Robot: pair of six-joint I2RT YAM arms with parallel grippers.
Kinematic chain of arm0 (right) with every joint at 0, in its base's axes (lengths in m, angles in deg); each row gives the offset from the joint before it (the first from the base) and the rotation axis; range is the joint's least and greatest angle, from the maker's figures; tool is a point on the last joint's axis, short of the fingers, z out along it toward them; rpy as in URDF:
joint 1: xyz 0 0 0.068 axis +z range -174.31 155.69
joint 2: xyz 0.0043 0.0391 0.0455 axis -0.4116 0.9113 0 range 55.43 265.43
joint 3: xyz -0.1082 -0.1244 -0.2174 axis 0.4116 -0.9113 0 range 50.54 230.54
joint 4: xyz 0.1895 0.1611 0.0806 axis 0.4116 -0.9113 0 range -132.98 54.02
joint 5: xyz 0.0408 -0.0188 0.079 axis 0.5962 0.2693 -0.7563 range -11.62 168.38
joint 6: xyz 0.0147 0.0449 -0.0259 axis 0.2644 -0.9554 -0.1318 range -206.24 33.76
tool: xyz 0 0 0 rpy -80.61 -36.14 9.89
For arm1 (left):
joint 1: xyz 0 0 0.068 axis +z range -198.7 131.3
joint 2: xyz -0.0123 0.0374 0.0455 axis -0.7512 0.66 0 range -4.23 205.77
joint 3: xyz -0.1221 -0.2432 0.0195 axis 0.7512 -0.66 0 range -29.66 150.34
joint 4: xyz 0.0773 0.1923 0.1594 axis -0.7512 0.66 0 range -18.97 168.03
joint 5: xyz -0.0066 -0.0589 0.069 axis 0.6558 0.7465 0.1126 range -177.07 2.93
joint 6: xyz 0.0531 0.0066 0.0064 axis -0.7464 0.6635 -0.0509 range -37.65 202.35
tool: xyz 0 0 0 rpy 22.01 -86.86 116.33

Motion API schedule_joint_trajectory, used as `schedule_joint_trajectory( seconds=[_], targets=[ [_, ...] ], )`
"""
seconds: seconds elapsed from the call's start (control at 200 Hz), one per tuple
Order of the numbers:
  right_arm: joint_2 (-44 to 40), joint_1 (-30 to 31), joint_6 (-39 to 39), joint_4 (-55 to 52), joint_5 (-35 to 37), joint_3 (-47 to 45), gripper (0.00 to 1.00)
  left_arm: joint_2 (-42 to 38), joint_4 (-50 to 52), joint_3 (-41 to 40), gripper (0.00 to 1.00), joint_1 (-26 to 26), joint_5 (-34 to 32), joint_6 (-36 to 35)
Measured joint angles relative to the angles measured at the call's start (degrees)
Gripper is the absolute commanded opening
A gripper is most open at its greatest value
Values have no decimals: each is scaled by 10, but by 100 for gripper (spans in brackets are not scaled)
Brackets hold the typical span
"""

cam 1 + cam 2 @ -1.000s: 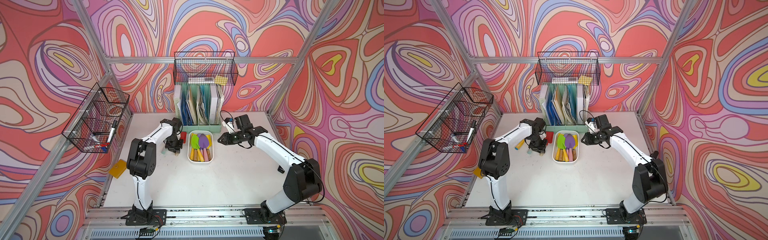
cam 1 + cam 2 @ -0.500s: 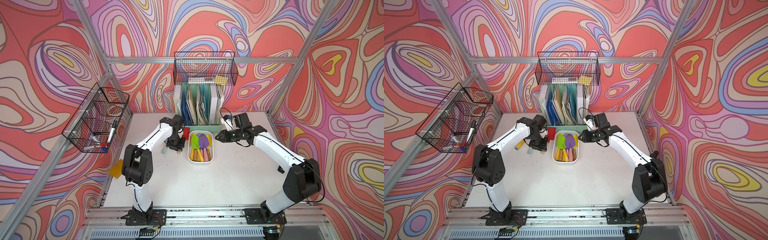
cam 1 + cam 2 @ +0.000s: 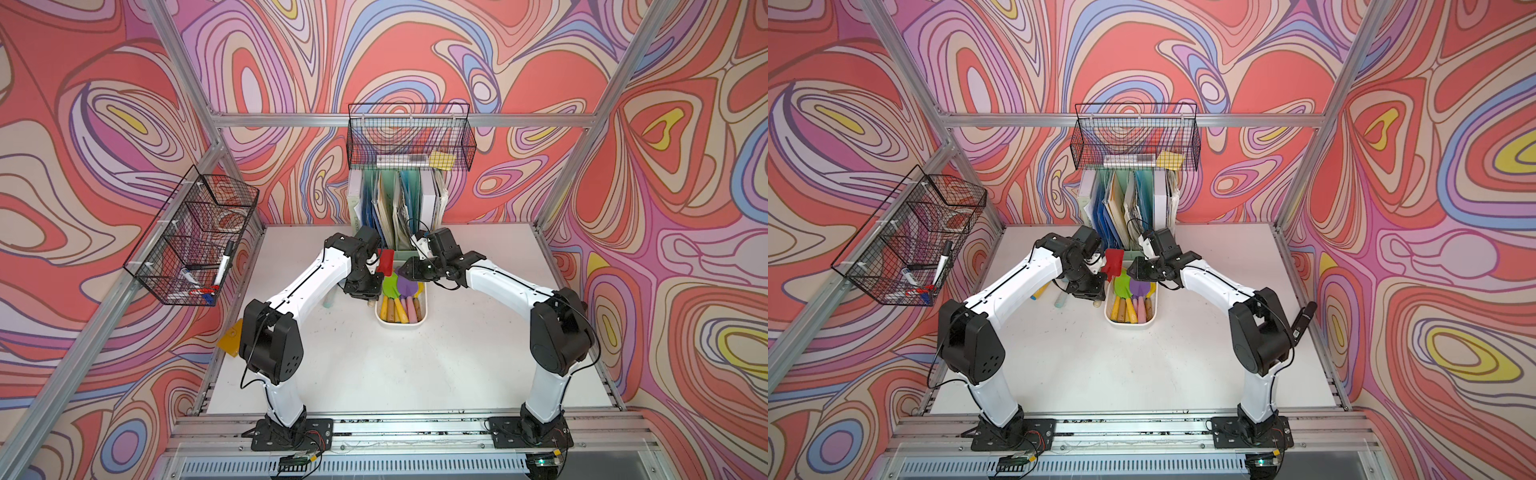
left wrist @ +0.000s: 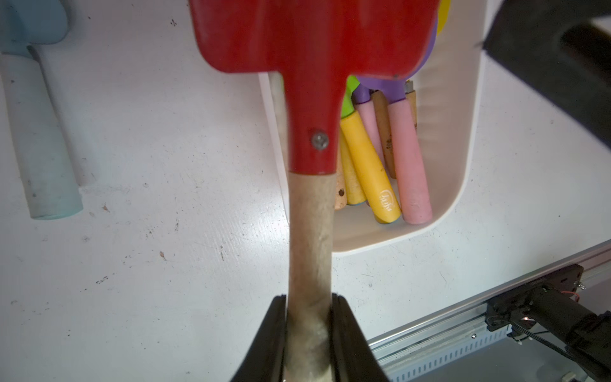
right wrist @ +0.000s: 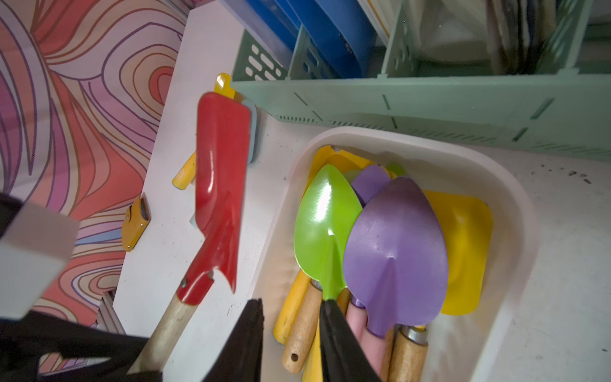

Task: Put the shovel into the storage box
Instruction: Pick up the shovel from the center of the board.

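Observation:
The shovel (image 4: 310, 109) has a red blade (image 3: 386, 262) and a wooden handle. My left gripper (image 4: 309, 304) is shut on that handle and holds the shovel in the air, just left of the storage box (image 3: 399, 325). The red blade (image 3: 1114, 262) reaches over the box's far left corner. The storage box (image 5: 515, 205) is a white tub holding several shovels with green, purple and yellow blades. My right gripper (image 5: 292, 307) hovers open over the box's far end (image 3: 1152, 270), with nothing between its fingers. The red shovel (image 5: 221, 185) shows beside it.
A mint-green file holder (image 3: 399, 208) stands right behind the box, under a black wire basket (image 3: 409, 141). Another wire basket (image 3: 195, 237) hangs on the left wall. A light blue shovel (image 4: 43, 148) and a yellow-handled one (image 3: 1040, 291) lie on the table left of the box.
My left gripper has carried the red shovel to the right, toward the box. My right gripper has moved left over the box's far end and opened slightly.

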Motion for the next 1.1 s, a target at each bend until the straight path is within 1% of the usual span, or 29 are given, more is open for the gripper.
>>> schedule_joint_trajectory(
  seconds=[0.335,0.881,0.986,1.097],
  targets=[
    [3,0,-23,38,4,2,31,0,0,0,15,-4,7,5],
    [28,4,-33,49,-9,38,30,0,-2,0,15,-6,22,10],
    [36,5,-35,50,-11,43,26,0,-2,0,15,-9,24,12],
    [44,6,-38,50,-13,46,16,0,-3,0,15,-11,27,13]
  ],
)
